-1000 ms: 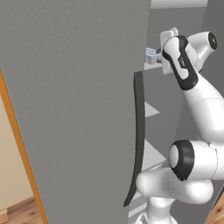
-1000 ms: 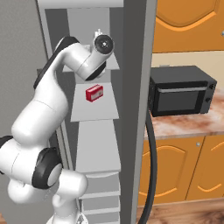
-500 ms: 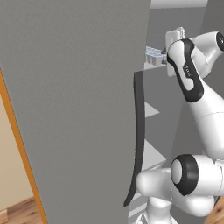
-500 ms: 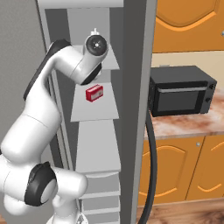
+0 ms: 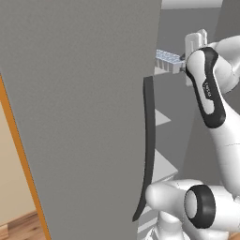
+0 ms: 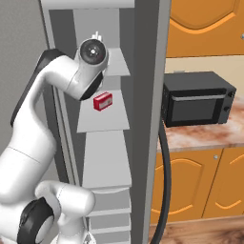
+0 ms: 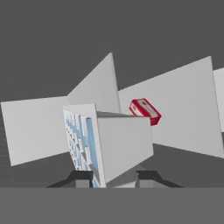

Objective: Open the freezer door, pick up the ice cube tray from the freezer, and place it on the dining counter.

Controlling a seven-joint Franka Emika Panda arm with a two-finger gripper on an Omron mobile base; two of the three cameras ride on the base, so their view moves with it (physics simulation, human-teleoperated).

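Freezer door [image 5: 79,108] open — ice cube tray [image 5: 168,60] raised beside arm.

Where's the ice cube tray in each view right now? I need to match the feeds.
Left base view: tray at upper right, just past the freezer door's edge, beside the arm's hand.
Right base view: I cannot pick it out; the arm's wrist covers that spot.
Hand view: tray at lower centre, between the gripper's tips.
Shared landmark: the freezer shelves.
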